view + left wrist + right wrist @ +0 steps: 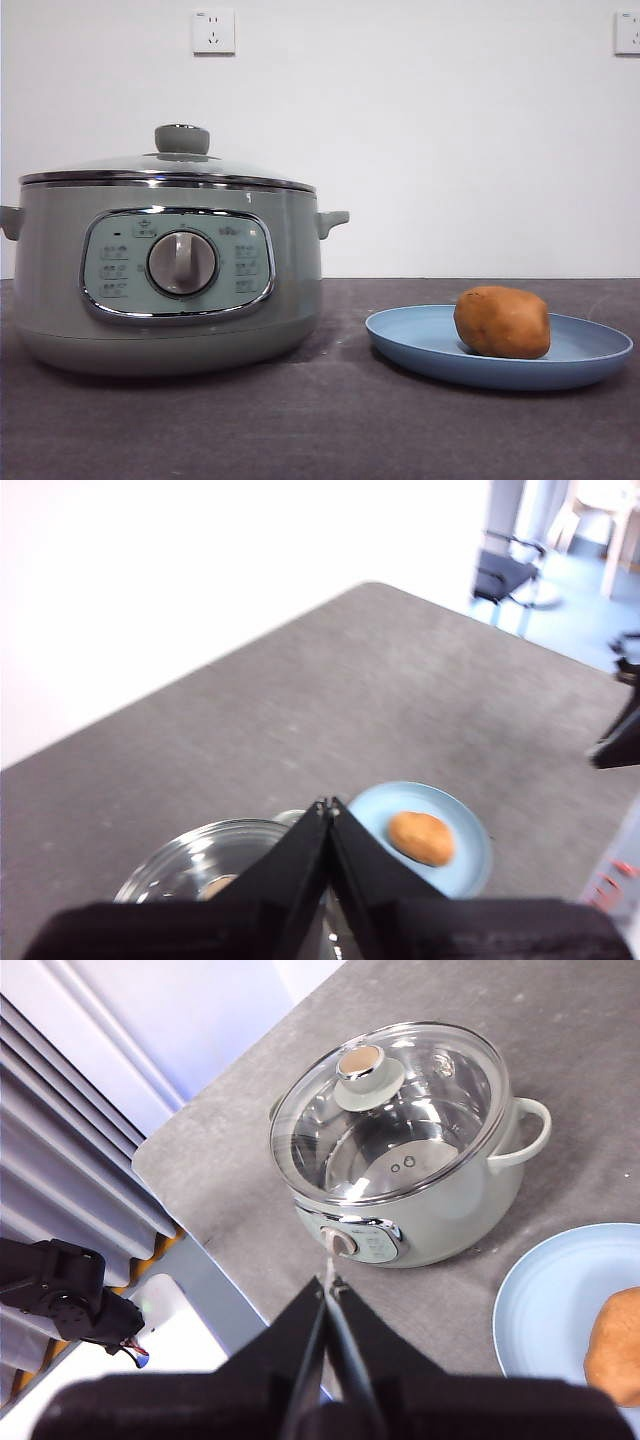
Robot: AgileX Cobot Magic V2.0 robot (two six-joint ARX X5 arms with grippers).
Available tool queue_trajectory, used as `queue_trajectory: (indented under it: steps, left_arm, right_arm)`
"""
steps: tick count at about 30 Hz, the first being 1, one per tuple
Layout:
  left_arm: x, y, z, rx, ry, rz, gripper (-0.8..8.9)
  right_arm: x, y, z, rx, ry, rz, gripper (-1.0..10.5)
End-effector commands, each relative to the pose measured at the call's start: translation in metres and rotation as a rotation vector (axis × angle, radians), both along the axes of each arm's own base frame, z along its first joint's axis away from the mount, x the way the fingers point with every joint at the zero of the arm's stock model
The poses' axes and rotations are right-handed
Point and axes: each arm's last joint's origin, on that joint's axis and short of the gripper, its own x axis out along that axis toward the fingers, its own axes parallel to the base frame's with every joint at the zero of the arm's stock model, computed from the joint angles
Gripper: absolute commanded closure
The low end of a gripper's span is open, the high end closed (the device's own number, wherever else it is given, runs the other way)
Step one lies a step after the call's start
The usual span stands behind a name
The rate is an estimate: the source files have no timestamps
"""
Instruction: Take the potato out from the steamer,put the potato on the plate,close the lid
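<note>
You have nothing left to do, by my reading: the potato (502, 322) lies on the plate (410, 338) beside the steamer (170, 280), and the lid (180, 160) sits closed on it. The steamer looks empty through the glass. Your left gripper (328, 805) and right gripper (330, 1282) are both closed, empty, above the surface (300, 430).

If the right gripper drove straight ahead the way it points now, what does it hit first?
Probably the steamer, near its control panel; the shut right gripper aims there, though depth is unclear.
</note>
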Motion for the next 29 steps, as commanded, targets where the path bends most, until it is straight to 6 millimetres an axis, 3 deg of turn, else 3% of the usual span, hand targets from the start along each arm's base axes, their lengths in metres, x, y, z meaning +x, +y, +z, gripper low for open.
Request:
queue_trajectory:
  steps: [1, 11, 19, 29]
  left_arm:
    - [0.006, 0.005, -0.049, -0.031, 0.013, 0.066, 8.17]
    - [-0.015, 0.036, -0.217, -0.292, -0.049, 0.310, 8.17]
    - [-0.013, 0.042, -0.295, -0.299, -0.033, 0.373, 8.17]
    - [-0.016, 0.043, -0.349, -0.346, -0.047, 0.413, 8.17]
  right_arm:
    - [0.000, 0.000, 0.000, -0.002, -0.009, 0.002, 9.5]
    - [0.000, 0.000, 0.000, -0.002, -0.008, 0.002, 9.5]
    - [0.000, 0.000, 0.000, -0.002, -0.009, 0.001, 9.5]
    - [0.000, 0.000, 0.000, -0.002, -0.009, 0.001, 9.5]
